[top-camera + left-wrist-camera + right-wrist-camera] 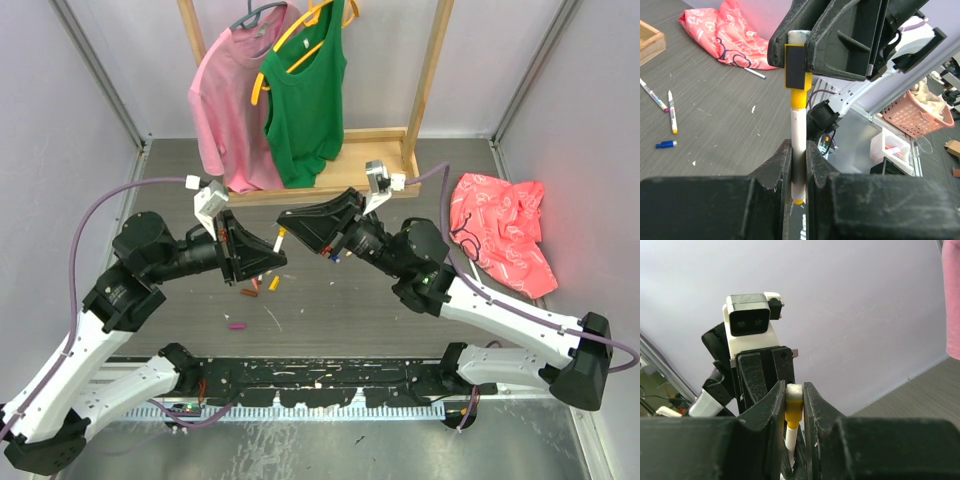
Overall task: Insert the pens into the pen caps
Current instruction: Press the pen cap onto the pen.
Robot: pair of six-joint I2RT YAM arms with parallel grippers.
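Item: one pen [798, 127], white barrel, held in the air above the table [400, 320] between the two arms. Left gripper [799, 150]: clenched on the lower barrel, one finger pressed to each side; a yellow end of the pen shows just below the fingers. Right gripper [794, 405]: clamped on the yellow cap [793, 412], jaws touching both of its sides, with a white tip showing above the cap. Cap and pen: in line and touching, the barrel's upper end meeting the cap's open end in the left wrist view; how far it is seated cannot be told. Overhead, the left gripper [262, 255] and right gripper [300, 222] face each other tip to tip, with the pen [280, 238] bridging them in front of the wooden rack [330, 170]. Loose on the table: a magenta-tipped pen [655, 95] and a yellow-tipped pen [672, 112] lying near each other; a blue cap [665, 144] just beside them; a third pen [754, 73] at the edge of the red cloth [725, 35]. Beneath the grippers: loose caps [255, 290] in brown, orange and yellow, close together, and a magenta cap [237, 326] lying apart, nearer the arm bases. Surroundings: a pink shirt [230, 100] and a green vest [305, 100] on hangers over the rack; the red cloth crumpled at the table's right side; a pink basket [920, 112] off the table.
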